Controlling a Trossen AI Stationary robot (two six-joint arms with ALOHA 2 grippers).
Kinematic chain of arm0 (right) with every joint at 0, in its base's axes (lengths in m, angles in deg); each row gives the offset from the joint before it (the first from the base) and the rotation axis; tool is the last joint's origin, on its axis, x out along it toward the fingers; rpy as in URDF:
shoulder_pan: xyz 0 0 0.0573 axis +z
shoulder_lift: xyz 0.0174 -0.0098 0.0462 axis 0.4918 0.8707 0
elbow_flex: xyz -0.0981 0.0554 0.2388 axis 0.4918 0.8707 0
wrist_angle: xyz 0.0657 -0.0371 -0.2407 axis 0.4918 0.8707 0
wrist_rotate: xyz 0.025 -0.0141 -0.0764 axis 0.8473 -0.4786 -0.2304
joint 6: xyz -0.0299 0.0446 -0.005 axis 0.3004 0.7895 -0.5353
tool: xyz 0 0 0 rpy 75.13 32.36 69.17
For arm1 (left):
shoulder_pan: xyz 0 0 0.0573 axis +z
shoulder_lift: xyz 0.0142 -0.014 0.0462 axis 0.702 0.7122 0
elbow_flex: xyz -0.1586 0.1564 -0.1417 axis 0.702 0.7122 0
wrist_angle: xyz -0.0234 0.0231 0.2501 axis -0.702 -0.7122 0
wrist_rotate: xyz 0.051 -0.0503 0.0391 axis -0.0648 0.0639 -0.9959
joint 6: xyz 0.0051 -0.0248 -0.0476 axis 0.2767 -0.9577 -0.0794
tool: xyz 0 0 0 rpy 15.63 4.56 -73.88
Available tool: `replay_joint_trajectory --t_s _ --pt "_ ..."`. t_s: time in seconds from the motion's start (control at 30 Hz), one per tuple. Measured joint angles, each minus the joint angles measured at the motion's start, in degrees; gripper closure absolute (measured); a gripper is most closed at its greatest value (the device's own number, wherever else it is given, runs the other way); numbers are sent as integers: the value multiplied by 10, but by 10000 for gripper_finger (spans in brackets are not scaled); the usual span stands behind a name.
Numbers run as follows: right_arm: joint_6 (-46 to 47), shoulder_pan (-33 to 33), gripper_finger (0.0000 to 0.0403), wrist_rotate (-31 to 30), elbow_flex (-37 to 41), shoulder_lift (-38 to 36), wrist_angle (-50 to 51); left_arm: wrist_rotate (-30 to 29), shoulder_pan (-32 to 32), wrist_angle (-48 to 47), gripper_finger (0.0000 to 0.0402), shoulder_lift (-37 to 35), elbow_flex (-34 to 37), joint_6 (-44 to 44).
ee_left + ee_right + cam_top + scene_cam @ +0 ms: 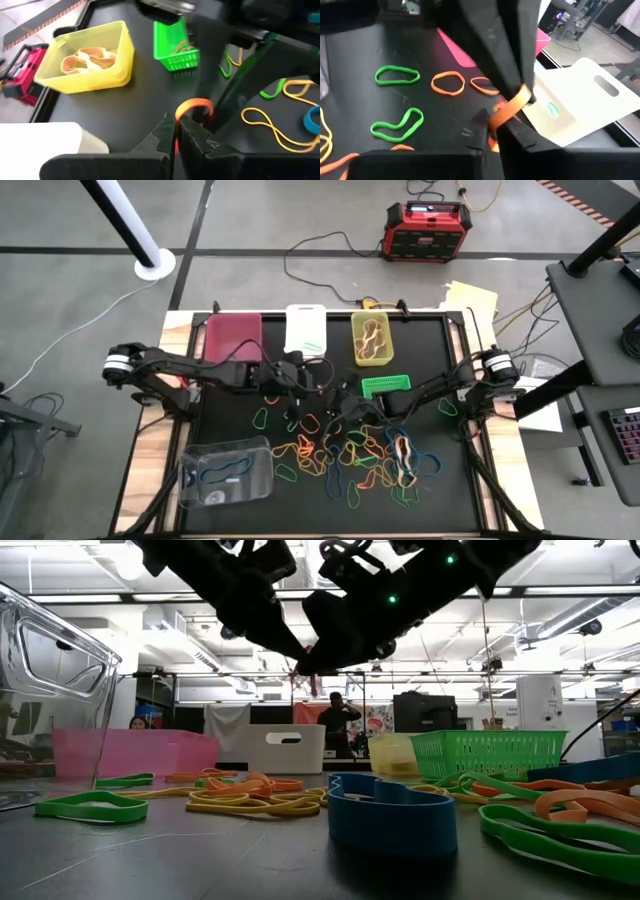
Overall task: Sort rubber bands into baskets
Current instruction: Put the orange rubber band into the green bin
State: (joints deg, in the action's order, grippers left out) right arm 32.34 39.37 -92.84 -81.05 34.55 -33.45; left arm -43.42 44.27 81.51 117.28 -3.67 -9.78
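I note one orange rubber band (194,106) held up off the tabletop (430,510) near its centre, with the fingers of both arms clamped together on it: the left gripper (175,131) pinches one end, the right gripper (492,125) pinches the other, and the two meet well above the surface, as the low view confirms. The remaining rubber bands (350,460), in orange, yellow, green, blue and red, lie scattered across the tabletop from centre toward five o'clock in the high view. I record the baskets as follows: the pink basket (233,337) at eleven o'clock, the white basket (305,328) at twelve, the yellow-green basket (371,340) at one o'clock holding several pale orange bands, the small green mesh basket (386,386) just right of centre, and the clear basket (226,472) at seven o'clock holding blue bands. Beyond the tabletop's far edge, a red-black box (427,230) sits on the floor, with cables leading from it.
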Motion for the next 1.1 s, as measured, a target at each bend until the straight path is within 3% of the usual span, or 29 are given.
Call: replay_joint_trajectory --t_s 0.17,0.47,0.6,0.77,0.93,1.1 --pt "-1 -1 393 2 -2 -12 19 -8 0 -12 377 0 0 -5" --pt "68 -2 394 7 -2 -109 271 -2 0 -48 292 -3 0 -6" --pt "163 -2 394 35 -3 -182 450 21 0 -70 261 -4 0 -5" --pt "332 -4 394 142 12 -258 609 60 0 -86 246 -5 0 -6" --pt "396 -4 384 161 54 -299 630 63 0 -86 247 -5 0 -8" --pt "417 -5 345 159 80 -302 627 63 0 -90 249 -5 0 -12"
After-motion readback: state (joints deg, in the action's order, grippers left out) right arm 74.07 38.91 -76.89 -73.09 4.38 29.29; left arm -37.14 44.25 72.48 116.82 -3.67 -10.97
